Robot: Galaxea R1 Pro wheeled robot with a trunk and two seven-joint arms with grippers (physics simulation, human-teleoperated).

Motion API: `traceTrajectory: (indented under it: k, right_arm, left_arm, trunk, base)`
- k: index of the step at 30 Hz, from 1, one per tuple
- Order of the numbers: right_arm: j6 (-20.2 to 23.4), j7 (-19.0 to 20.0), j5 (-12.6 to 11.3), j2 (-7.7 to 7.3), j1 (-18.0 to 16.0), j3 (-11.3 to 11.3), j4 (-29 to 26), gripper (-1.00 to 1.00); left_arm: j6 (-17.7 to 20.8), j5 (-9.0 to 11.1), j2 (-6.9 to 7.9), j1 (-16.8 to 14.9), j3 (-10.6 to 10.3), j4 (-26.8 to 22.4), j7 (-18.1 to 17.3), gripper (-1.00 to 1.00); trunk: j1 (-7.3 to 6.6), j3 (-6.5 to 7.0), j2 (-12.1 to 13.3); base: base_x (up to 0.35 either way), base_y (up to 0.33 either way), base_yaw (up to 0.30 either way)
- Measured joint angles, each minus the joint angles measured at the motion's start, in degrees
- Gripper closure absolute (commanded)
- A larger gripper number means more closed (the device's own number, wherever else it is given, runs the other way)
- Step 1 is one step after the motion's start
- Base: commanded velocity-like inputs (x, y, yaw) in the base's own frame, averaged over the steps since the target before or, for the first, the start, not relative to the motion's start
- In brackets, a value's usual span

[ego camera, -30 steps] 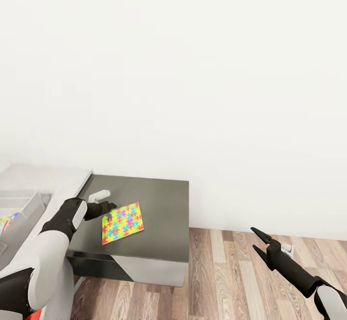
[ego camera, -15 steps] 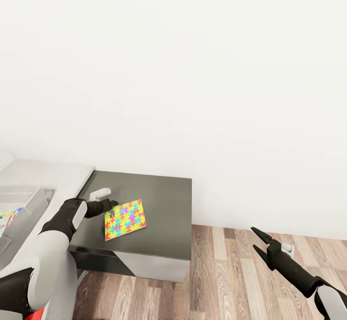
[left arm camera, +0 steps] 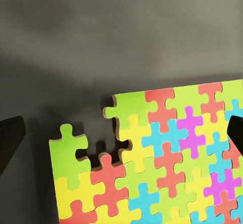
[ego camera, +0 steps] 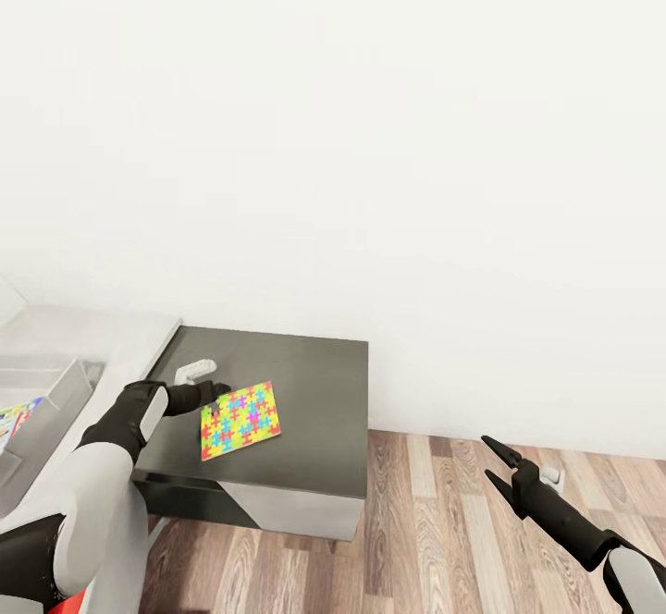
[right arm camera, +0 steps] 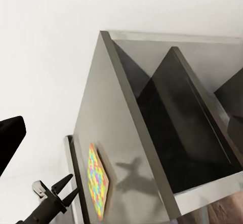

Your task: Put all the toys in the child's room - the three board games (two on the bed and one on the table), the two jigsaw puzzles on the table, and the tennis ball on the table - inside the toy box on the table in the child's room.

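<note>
One jigsaw puzzle [ego camera: 239, 420] lies flat on the dark cabinet top [ego camera: 314, 383], a thin square tile of red, yellow, blue and green pieces. My left gripper [ego camera: 218, 397] hovers at its far-left corner, open. In the left wrist view the puzzle [left arm camera: 162, 163] sits between the spread fingertips [left arm camera: 10, 143], with a missing-piece notch at its edge. The right wrist view shows the puzzle [right arm camera: 98, 181] edge-on with the left gripper [right arm camera: 75, 183] beside it. The toy box [ego camera: 46, 387] rests on the pale table [ego camera: 102, 332] at far left, with a colourful flat item [ego camera: 17, 413] inside. My right gripper [ego camera: 493, 464] hangs open over the floor.
A small white part of the wrist shows behind my left gripper. The cabinet stands against a plain white wall and butts against the table. Wood-plank floor [ego camera: 435, 540] spreads to the right, with a small white part of my right gripper's wrist in front of it.
The whole view shifted slightly a second ago, so the camera moved. My left gripper has edged a little closer to the puzzle. The right arm holds its pose.
</note>
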Motion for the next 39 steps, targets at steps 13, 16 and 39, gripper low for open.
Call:
traceTrajectory:
  k: [13,16,39]
  right_arm:
    - [0.0,0.0,0.0,0.0,0.0,0.1,0.0,-1.0]
    - [0.0,0.0,0.0,0.0,0.0,0.1,0.0,-1.0]
    - [-0.1,0.0,0.0,0.09,0.0,0.1,0.0,-1.0]
  left_arm:
    - [-0.5,-0.1,-0.07,0.0,-0.1,0.0,-0.1,-1.0]
    - [-1.2,-0.1,-0.06,0.0,-0.2,0.0,-0.2,-1.0]
    - [-1.6,-0.1,-0.06,0.0,-0.2,-0.1,-0.2,-1.0]
  trunk:
    - [0.0,-0.39,0.0]
    - [0.0,-0.49,0.0]
    - [0.0,-0.99,0.0]
  base:
    - [0.0,0.0,-0.206]
    - [0.0,0.0,-0.154]
    - [0.0,0.051,-0.012]
